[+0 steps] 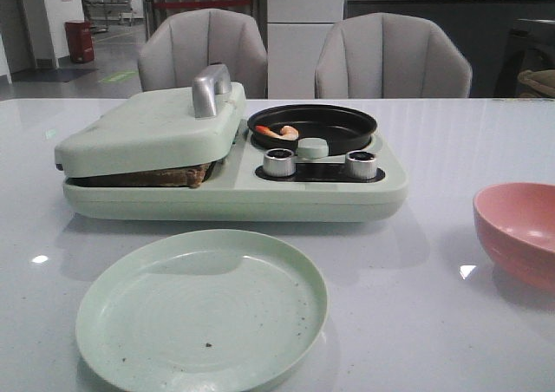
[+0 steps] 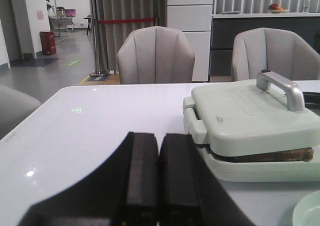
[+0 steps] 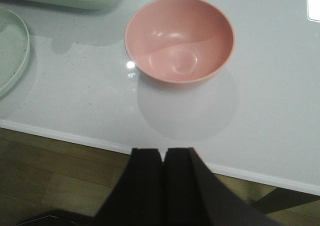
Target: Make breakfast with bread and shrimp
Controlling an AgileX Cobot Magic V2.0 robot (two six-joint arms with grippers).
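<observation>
A pale green breakfast maker (image 1: pixel 234 188) stands mid-table, its lid (image 1: pixel 152 132) closed over the bread (image 1: pixel 178 177), whose brown crust edge shows in the gap; the same crust edge of the bread (image 2: pixel 280 156) shows in the left wrist view. The orange-pink shrimp (image 1: pixel 277 132) lies in the black round pan (image 1: pixel 334 132) on the maker's right side. My left gripper (image 2: pixel 159 141) is shut and empty, well above the table left of the maker. My right gripper (image 3: pixel 164 156) is shut and empty, hanging off the table's near edge in front of the pink bowl (image 3: pixel 179 38). Neither gripper shows in the front view.
An empty pale green plate (image 1: pixel 201 310) sits at the front of the white table. The pink bowl (image 1: pixel 520 227) is at the right. Two silver knobs (image 1: pixel 279 162) face front on the maker, and a metal handle (image 1: pixel 211 88) tops the lid. Grey chairs (image 1: pixel 204 49) stand behind.
</observation>
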